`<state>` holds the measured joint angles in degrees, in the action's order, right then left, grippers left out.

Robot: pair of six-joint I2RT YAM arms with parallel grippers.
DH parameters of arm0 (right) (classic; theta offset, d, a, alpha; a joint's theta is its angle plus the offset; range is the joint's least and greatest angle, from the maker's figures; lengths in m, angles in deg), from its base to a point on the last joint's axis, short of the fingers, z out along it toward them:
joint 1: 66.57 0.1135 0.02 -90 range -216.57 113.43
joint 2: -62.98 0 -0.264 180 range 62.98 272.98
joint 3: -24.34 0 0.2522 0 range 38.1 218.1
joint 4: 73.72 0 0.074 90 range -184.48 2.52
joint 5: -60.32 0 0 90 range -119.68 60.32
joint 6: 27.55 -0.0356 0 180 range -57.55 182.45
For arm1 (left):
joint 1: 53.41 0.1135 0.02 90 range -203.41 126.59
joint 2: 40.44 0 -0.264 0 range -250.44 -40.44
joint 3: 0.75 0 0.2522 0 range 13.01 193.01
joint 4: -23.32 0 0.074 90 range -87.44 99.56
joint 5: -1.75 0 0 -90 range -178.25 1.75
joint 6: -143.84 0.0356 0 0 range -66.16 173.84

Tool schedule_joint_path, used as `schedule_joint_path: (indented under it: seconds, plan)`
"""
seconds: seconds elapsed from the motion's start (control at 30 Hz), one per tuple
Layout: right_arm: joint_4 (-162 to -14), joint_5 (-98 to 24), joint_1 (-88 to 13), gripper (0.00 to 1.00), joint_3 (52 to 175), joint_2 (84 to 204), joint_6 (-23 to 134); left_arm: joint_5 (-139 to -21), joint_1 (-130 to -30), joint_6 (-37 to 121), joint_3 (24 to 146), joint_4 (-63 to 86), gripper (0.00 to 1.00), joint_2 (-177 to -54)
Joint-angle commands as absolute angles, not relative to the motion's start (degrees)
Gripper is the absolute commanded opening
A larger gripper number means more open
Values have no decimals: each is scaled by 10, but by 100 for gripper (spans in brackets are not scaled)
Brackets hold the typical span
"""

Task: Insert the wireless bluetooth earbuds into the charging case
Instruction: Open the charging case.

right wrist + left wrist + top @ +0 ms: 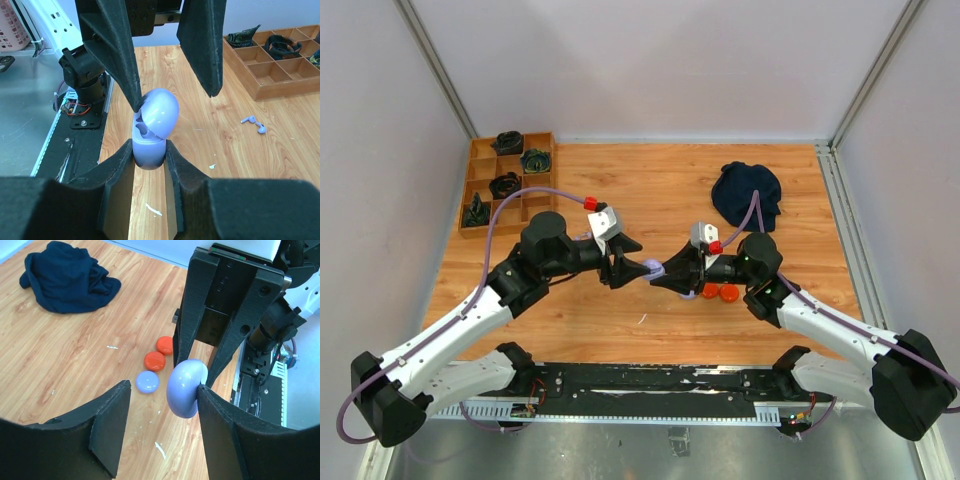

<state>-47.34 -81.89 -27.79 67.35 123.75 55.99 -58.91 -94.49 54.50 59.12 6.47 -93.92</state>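
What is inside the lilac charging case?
The charging case is half open: under its lid only a slice of moulded recess shows, no earbud visible in it; the lid hides the rest. Two lilac earbuds lie on the table.

I see both arms meeting mid-frame, left gripper and right gripper nose to nose at the lilac charging case, two orange-red pucks just right, navy cloth upper right, wooden tray upper left.
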Motion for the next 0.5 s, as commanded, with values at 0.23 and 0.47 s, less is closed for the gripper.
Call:
schedule_joint_path:
  seconds: [0.23, 0.47]
  plan:
    - [-476, -819, -290, 13, 662, 1224, 574, -646, -946, 534, 616, 74, 62, -939]
    - [-506, -782, -292, 13, 663, 1215, 595, -712, -946, 505, 614, 67, 73, -925]
